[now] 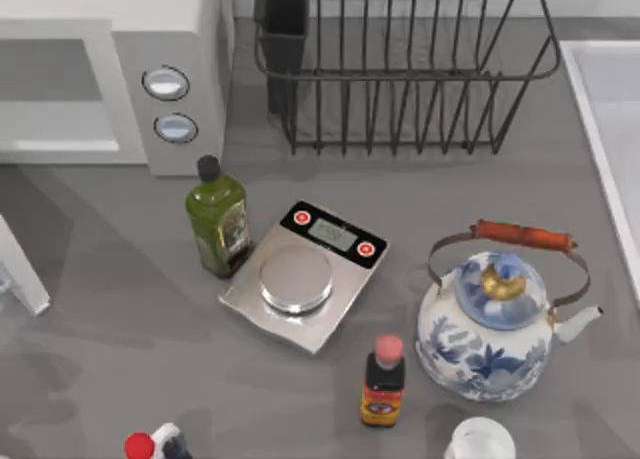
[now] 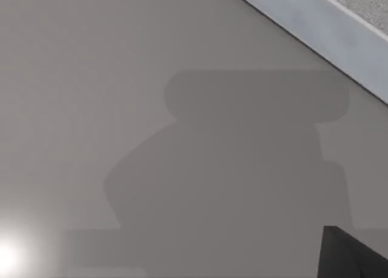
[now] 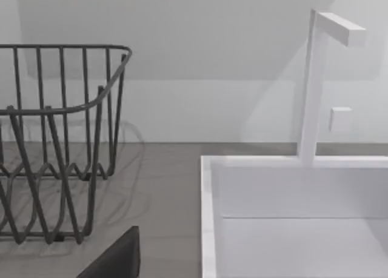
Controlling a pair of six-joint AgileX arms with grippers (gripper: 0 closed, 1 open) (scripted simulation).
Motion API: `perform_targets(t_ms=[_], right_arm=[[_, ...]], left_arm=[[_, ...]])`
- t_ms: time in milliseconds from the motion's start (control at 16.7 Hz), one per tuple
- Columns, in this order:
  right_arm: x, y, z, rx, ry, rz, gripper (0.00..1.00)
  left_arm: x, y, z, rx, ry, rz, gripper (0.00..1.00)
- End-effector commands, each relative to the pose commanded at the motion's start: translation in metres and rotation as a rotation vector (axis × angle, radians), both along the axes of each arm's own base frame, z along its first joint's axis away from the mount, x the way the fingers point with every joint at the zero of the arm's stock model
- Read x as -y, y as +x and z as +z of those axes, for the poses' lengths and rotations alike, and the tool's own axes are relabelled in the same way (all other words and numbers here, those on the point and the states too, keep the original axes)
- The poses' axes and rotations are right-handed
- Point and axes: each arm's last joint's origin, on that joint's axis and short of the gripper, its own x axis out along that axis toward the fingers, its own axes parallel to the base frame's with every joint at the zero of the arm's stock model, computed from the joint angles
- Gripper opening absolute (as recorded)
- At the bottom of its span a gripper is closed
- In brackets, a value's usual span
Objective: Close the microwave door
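The white-and-grey microwave [image 1: 170,39] stands at the table's far left corner, its two round dials [image 1: 166,83] on the grey panel. Its cavity [image 1: 50,89] is open. The microwave door [image 1: 22,269] is swung out toward the table's front at the left edge, seen edge-on as a white bar. In the left wrist view a dark part of my left gripper [image 2: 351,257] hangs close over a flat grey surface [image 2: 121,78] bordered by a white band. A dark part of my right gripper [image 3: 115,260] shows between the rack and the sink.
A black wire dish rack [image 1: 400,69] stands at the back, a white sink [image 1: 610,109] with a faucet [image 3: 312,84] at the right. In front of the microwave stand an olive-oil bottle [image 1: 218,219], a kitchen scale [image 1: 305,274], a blue-and-white kettle [image 1: 490,329] and a sauce bottle [image 1: 383,381].
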Motion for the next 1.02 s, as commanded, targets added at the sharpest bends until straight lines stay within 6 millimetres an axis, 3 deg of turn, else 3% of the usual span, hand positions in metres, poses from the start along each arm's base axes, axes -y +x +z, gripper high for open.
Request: perform_targets(t_ms=[180,600,1020], right_arm=[[0.0,0.0,0.0,0.0,0.0,0.0,1.0],[0.0,0.0,0.0,0.0,0.0,0.0,1.0],[0.0,0.0,0.0,0.0,0.0,0.0,1.0]], left_arm=[[0.027,-0.005,-0.004,0.001,-0.004,0.007,0.0],[0.036,-0.004,-0.005,-0.008,-0.009,0.012,0.0],[0.107,-0.001,-0.004,-0.018,-0.006,-0.01,0.0]])
